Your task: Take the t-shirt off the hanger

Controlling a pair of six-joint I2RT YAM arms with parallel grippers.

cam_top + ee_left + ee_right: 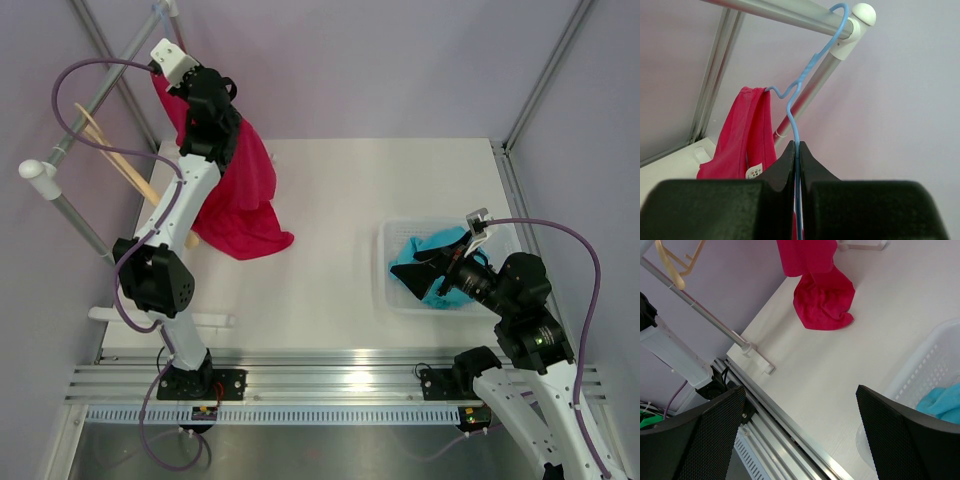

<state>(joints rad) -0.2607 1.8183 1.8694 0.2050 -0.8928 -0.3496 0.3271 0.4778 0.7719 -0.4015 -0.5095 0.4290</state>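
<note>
White table [340, 200], basket [386, 268] with turquoise cloth [415, 265]

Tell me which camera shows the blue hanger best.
Left wrist view: the blue hanger hooks over the rail, its wire pinched in the jaws. The overhead view hides nearly all of it; the right wrist view shows none.

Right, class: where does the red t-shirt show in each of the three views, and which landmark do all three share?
Top external: the red t-shirt is at upper left, its hem pooled on the table.
Left wrist: the t-shirt is left of centre, hanging off the blue hanger.
Right wrist: the t-shirt is at top centre, bunched on the table.
Shared landmark: the metal clothes rack.
</note>
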